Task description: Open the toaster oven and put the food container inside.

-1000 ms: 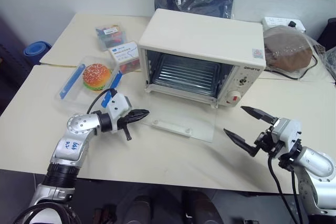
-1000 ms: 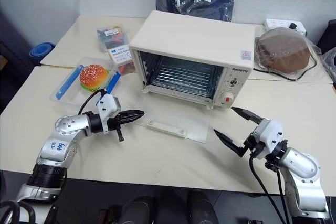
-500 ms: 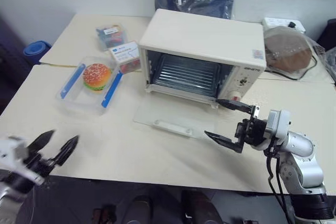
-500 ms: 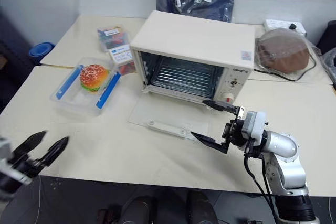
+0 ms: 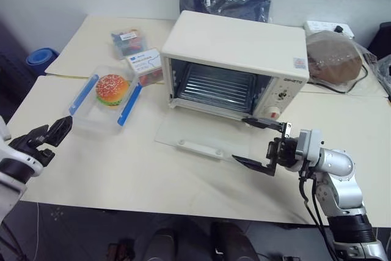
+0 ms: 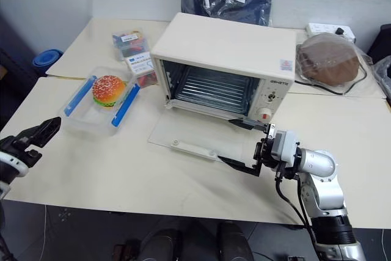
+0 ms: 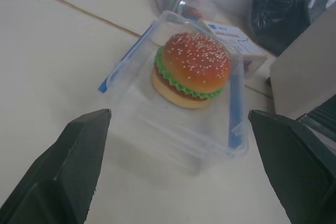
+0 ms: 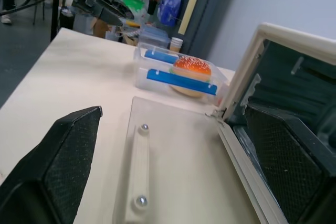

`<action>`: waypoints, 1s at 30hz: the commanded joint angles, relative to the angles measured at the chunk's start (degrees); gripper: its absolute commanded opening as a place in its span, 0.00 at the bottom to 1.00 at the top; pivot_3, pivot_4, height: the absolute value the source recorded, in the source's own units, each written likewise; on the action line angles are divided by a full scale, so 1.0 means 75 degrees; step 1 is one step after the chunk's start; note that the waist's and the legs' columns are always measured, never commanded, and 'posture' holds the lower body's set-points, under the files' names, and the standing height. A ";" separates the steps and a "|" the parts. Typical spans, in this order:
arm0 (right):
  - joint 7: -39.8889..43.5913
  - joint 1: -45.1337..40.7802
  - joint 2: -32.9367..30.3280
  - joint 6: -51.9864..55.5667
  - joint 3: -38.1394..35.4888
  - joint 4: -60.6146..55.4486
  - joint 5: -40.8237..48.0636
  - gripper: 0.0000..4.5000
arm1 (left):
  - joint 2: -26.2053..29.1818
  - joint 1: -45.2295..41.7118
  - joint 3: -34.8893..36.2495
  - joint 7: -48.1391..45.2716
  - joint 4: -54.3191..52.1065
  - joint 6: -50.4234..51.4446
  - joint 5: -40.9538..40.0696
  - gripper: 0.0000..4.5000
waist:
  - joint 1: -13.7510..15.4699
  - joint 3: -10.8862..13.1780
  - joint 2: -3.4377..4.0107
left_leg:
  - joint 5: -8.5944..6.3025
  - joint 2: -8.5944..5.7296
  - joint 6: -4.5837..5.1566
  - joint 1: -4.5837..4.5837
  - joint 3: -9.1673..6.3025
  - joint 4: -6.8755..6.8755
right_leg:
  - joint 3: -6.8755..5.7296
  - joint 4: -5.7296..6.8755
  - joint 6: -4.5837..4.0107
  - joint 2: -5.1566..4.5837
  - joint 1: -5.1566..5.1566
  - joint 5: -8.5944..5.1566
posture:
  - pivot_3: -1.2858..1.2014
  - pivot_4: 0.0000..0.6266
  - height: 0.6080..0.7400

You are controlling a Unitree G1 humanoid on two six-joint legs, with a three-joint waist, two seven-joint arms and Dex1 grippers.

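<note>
The food container (image 5: pixel 105 99) sits on the desk (image 5: pixel 122 169) left of the toaster oven (image 5: pixel 235 65), whose glass door lies flat open. Left pincer (image 7: pixel 173 182) and right pincer (image 5: pixel 259 143) gape wide, grasping nothing.

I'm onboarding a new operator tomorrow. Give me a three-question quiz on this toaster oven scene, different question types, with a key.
1. True or false: the toaster oven glass door lies open on the table.
2. What is inside the food container?
3. The right tool is: A) shut on the door handle B) open above the door C) inside the oven.

Key
1. True.
2. A toy hamburger.
3. B.
</note>
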 commanded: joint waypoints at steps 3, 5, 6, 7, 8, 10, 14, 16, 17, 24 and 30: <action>-0.0027 -0.0041 0.0062 -0.0295 -0.0014 -0.0065 -0.0027 1.00 | 0.0240 -0.1529 -0.0482 0.2074 0.1395 0.1086 -0.1043 0.99 | 0.0038 0.0000 -0.0001 | 0.0000 -0.0001 0.0001 -0.0001 -0.0002 0.0002 | -0.0002 0.0006 0.0000 -0.0002 -0.0003 0.0000 | 0.52 0.24 1.00; -0.0064 0.0036 0.0068 -0.0328 -0.0004 -0.0112 -0.0044 1.00 | 0.0222 -0.2032 -0.0597 0.2333 0.1866 0.1189 -0.1155 0.99 | 0.0052 -0.0003 -0.0006 | 0.0006 -0.0001 -0.0010 -0.0006 -0.0006 0.0005 | -0.0007 0.0004 0.0000 -0.0002 -0.0004 0.0000 | 0.52 0.24 1.00; -0.0081 0.0075 0.0071 -0.0343 -0.0002 -0.0135 -0.0054 1.00 | 0.0225 -0.2197 -0.0621 0.2512 0.2068 0.1262 -0.1221 0.99 | 0.0052 -0.0003 -0.0006 | 0.0010 -0.0002 -0.0018 -0.0009 -0.0005 0.0005 | -0.0007 0.0000 0.0000 -0.0003 -0.0004 0.0000 | 0.52 0.24 1.00; -0.0101 0.0108 0.0073 -0.0357 0.0000 -0.0160 -0.0065 1.00 | 0.0229 -0.2336 -0.0639 0.2656 0.2232 0.1317 -0.1271 0.99 | 0.0040 -0.0003 -0.0006 | 0.0010 -0.0004 -0.0019 -0.0010 -0.0002 0.0004 | -0.0005 -0.0001 0.0000 -0.0005 -0.0006 0.0000 | 0.52 0.24 1.00; -0.0134 0.0139 0.0080 -0.0358 -0.0004 -0.0182 -0.0077 1.00 | 0.0253 -0.2431 -0.0650 0.2798 0.2374 0.1391 -0.1328 0.99 | 0.0031 -0.0003 -0.0006 | 0.0010 -0.0004 -0.0020 -0.0012 0.0001 0.0004 | -0.0003 -0.0002 0.0001 -0.0005 -0.0009 0.0000 | 0.52 0.24 1.00; -0.0183 0.0215 0.0087 -0.0368 0.0006 -0.0242 -0.0098 1.00 | 0.0245 -0.2625 -0.0567 0.3261 0.2714 0.1441 -0.1532 0.95 | 0.0024 -0.0003 -0.0006 | 0.0011 -0.0004 -0.0023 -0.0013 0.0002 0.0003 | -0.0002 0.0000 0.0001 -0.0004 -0.0013 0.0000 | 0.52 0.24 1.00; -0.0260 0.0308 0.0108 -0.0382 0.0038 -0.0301 -0.0137 1.00 | 0.0386 -0.2842 -0.0488 0.3811 0.3242 0.1533 -0.1901 0.73 | 0.0030 -0.0004 -0.0006 | 0.0015 -0.0003 -0.0029 -0.0012 0.0003 0.0007 | -0.0001 0.0007 0.0001 -0.0005 -0.0015 0.0000 | 0.52 0.24 1.00; -0.0285 0.0312 0.0131 -0.0391 0.0051 -0.0303 -0.0159 1.00 | 0.0502 -0.2936 -0.0512 0.3912 0.3436 0.1590 -0.2021 0.60 | 0.0024 -0.0004 -0.0006 | 0.0015 -0.0004 -0.0031 -0.0008 0.0003 0.0008 | -0.0001 0.0012 0.0001 -0.0004 -0.0014 0.0000 | 0.52 0.24 1.00; -0.0297 0.0311 0.0144 -0.0393 0.0059 -0.0301 -0.0169 1.00 | 0.0558 -0.2984 -0.0526 0.3939 0.3529 0.1602 -0.2064 0.53 | 0.0020 -0.0004 -0.0006 | 0.0016 -0.0003 -0.0032 -0.0005 0.0005 0.0008 | 0.0001 0.0015 0.0001 -0.0003 -0.0014 0.0000 | 0.52 0.24 1.00; -0.0338 0.0233 0.0233 -0.0470 0.0119 -0.0156 -0.0248 1.00 | 0.1047 -0.3257 -0.0675 0.3829 0.4147 0.1824 -0.2067 0.15 | 0.0025 -0.0004 -0.0006 | 0.0017 -0.0004 -0.0034 -0.0006 0.0006 0.0007 | 0.0001 0.0015 0.0001 -0.0003 -0.0016 0.0000 | 0.52 0.24 1.00; -0.0341 0.0272 0.0220 -0.0511 0.0145 -0.0110 -0.0264 1.00 | 0.1559 -0.3441 -0.0704 0.3416 0.4476 0.2031 -0.1889 0.05 | 0.0025 -0.0004 -0.0007 | 0.0018 -0.0004 -0.0036 -0.0013 0.0002 0.0008 | -0.0002 0.0014 0.0000 -0.0003 -0.0020 0.0000 | 0.52 0.24 1.00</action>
